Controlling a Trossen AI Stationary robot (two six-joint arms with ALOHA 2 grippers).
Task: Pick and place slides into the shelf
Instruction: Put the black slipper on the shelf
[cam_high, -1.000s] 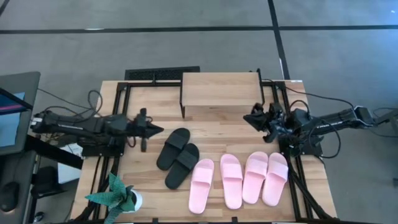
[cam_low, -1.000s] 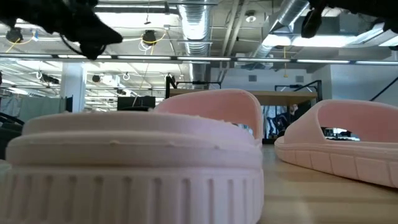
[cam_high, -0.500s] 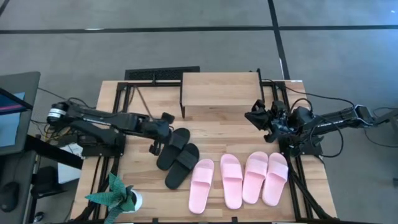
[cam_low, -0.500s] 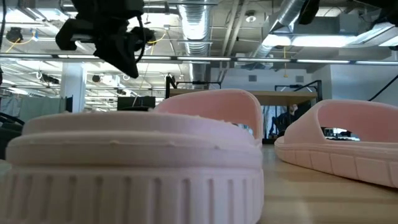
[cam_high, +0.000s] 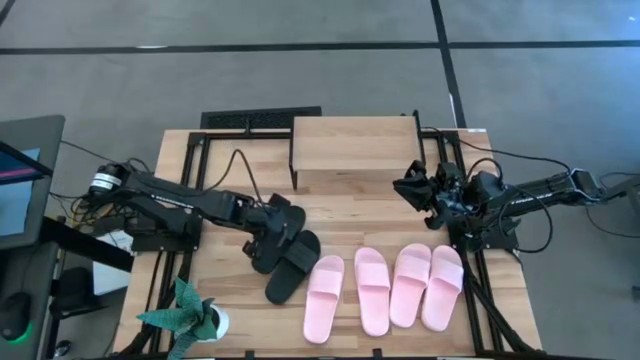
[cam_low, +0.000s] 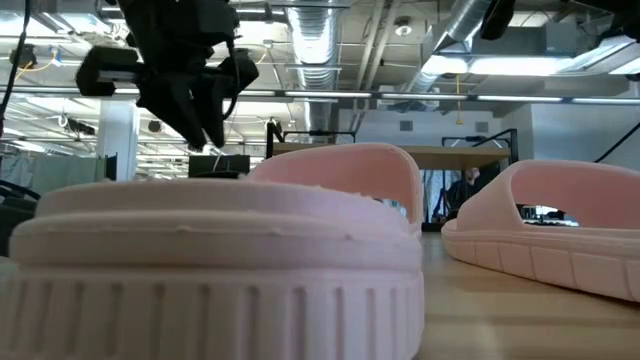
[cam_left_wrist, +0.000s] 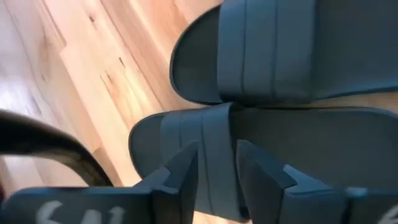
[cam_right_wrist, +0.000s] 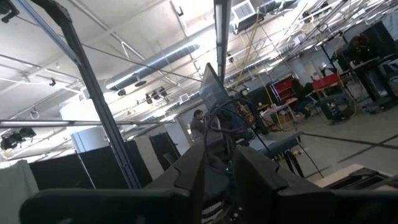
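Note:
Two black slides lie side by side on the tabletop, soles down: one (cam_high: 272, 245) nearer the left, the other (cam_high: 293, 268) beside it. Four pink slides (cam_high: 385, 288) lie in a row near the front edge. The shelf (cam_high: 355, 150) stands at the far middle. My left gripper (cam_high: 277, 218) is partly open, tipped down over the left black slide's strap (cam_left_wrist: 208, 140). My right gripper (cam_high: 412, 190) is partly open and hangs in the air by the shelf's right end. My left gripper's partly open fingers (cam_left_wrist: 186, 168) point down at the strap of the left black slide, slanting in from the table's left. The tips do not touch the strap. The slide lies flat on the table.
A small potted plant (cam_high: 190, 318) stands at the front left corner. Black frame rails (cam_high: 190, 160) run along the table's left and right sides. In the low view a pink slide (cam_low: 220, 270) fills the foreground and hides the table behind it.
My left gripper has gone toward the table's right and down, from the left part of the table to a place over the black slides, and has tipped its fingers downward. The slides have not moved.

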